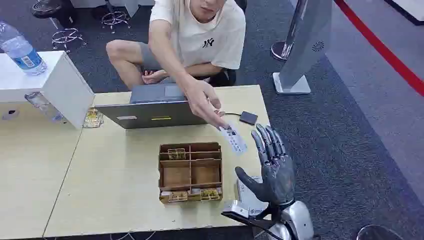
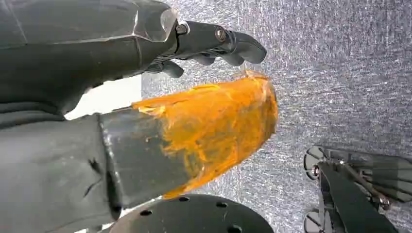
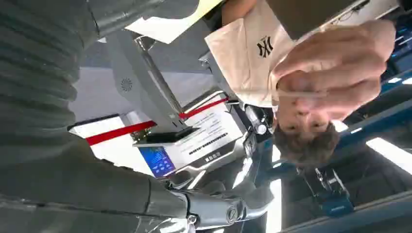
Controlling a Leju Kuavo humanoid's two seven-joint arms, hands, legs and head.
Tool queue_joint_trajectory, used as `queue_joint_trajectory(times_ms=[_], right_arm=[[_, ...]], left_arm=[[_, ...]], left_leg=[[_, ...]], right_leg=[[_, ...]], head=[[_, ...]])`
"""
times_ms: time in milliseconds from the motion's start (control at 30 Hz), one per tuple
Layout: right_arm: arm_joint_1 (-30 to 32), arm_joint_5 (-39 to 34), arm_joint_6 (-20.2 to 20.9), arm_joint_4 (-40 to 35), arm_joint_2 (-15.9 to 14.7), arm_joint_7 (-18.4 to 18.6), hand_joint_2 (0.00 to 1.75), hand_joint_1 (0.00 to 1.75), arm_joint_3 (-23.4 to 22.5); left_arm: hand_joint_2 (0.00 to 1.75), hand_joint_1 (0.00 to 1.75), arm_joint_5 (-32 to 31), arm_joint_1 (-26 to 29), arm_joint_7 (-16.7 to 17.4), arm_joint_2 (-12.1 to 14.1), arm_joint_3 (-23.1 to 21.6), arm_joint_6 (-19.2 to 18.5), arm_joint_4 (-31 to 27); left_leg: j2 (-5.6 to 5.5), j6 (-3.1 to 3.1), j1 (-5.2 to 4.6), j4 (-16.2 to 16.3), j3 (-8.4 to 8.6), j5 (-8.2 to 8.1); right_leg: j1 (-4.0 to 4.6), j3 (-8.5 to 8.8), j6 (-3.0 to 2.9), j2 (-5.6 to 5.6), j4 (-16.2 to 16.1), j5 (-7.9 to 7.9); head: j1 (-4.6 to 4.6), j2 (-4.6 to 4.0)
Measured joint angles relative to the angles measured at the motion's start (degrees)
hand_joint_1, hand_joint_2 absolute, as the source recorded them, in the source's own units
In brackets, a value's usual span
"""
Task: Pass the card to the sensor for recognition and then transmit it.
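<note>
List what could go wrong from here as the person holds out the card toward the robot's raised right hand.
1. The right hand is open with fingers spread, and the white printed card held by the person's hand sits beside them, apart; closing now might miss it.
2. If the card slips, it may drop onto the brown compartmented wooden tray or the pale wooden table.
3. The small black sensor pad lies just to the right of the person's hand, so reaching it could bump that hand.

Bare tabletop (image 1: 115,185) left of the wooden tray (image 1: 190,171) (laptop (image 1: 150,107) behind), person's arm (image 1: 172,65) over its far edge
</note>
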Motion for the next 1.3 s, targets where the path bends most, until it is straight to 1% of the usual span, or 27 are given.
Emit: queue_joint_trajectory(times_ms=[300, 367, 433, 467, 500, 533, 667, 967, 1067, 1300], right_arm=[[-0.84, 0.42, -0.02, 2.32, 0.00, 0.11, 1.75, 0.00, 0.96], [-1.12, 0.35, 0.00, 2.74, -0.02, 1.44, 1.75, 0.00, 1.11], [-2.52, -0.85, 0.00, 3.96, -0.33, 3.89, 1.75, 0.00, 1.86], [-3.28, -1.09, 0.00, 4.48, -0.41, 4.65, 1.75, 0.10, 2.21], [-3.87, -1.44, 0.00, 5.14, -0.53, 5.51, 1.75, 1.48, 2.62], [-4.29, -1.79, -0.02, 5.62, -0.61, 5.96, 1.75, 1.75, 2.93], [-5.26, -3.17, -0.02, 6.98, -0.83, 6.67, 1.75, 1.75, 3.56], [-5.58, -5.03, -0.02, 7.63, -1.05, 6.69, 1.75, 1.75, 3.80], [-5.60, -4.30, -0.02, 7.65, -1.07, 6.95, 1.75, 1.75, 3.78], [-5.49, -4.28, -0.02, 7.65, -1.07, 7.10, 1.75, 1.75, 3.78]], left_arm=[[0.00, 0.00, 0.00, 0.00, 0.00, 0.00, 0.00, -0.04, 0.00], [0.00, 0.00, -0.06, 0.00, 0.02, 0.00, 0.00, -0.07, 0.00], [0.00, 0.00, -0.20, -0.01, 0.00, 0.02, 0.00, -0.17, 0.00], [0.00, 0.00, -0.22, -0.03, 0.02, 0.04, 0.00, -0.22, 0.00], [0.00, 0.00, -0.31, -0.05, 0.00, 0.07, 0.00, -0.22, 0.00], [0.00, 0.00, -0.44, -0.05, 0.02, 0.07, 0.00, -0.22, 0.00], [0.00, 0.00, -0.63, -0.05, 0.02, 0.07, -0.02, -0.22, 0.00], [0.00, 0.00, -0.59, -0.05, 0.87, 0.24, -0.48, -0.22, 0.00], [0.00, 0.00, -0.90, -0.05, 0.33, 0.26, -0.83, -0.26, 0.00], [0.00, 0.00, -1.05, -0.04, 0.24, -0.26, -1.64, 0.02, 0.00]], left_leg=[[-0.01, -0.01, 0.00, 0.00, -0.01, 0.01], [-0.01, -0.01, 0.00, 0.00, -0.02, 0.01], [0.01, -0.01, 0.00, 0.00, 0.00, 0.01], [0.03, -0.01, 0.00, 0.00, 0.01, 0.01], [0.02, -0.01, 0.00, 0.00, 0.02, 0.01], [0.00, 0.00, 0.00, 0.00, 0.01, 0.03], [0.00, 0.00, 0.00, 0.00, 0.01, 0.04], [0.00, 0.00, 0.00, 0.00, 0.00, 0.04], [0.00, 0.00, 0.00, 0.00, 0.00, 0.04], [0.01, 0.00, 0.00, 0.00, 0.00, 0.04]], right_leg=[[0.00, 0.00, 0.00, -0.01, 0.01, 0.00], [0.00, 0.00, 0.00, 0.00, 0.01, 0.00], [0.00, -0.01, -0.01, 0.02, 0.01, 0.01], [0.00, -0.01, -0.01, 0.03, 0.01, 0.01], [0.00, 0.00, -0.01, 0.02, 0.00, 0.01], [0.00, 0.00, -0.01, 0.00, 0.00, 0.01], [0.00, -0.01, -0.02, 0.00, 0.01, 0.02], [0.00, -0.03, -0.02, 0.00, 0.01, 0.02], [0.00, -0.03, -0.02, 0.00, 0.00, 0.02], [0.00, -0.03, -0.02, 0.01, 0.00, 0.02]], head=[[0.02, 0.00], [0.00, 0.00], [0.00, 0.00], [0.02, 0.00], [0.00, 0.00], [0.02, 0.00], [0.00, 0.00], [0.00, 0.00], [0.00, 0.00], [0.00, 0.00]])
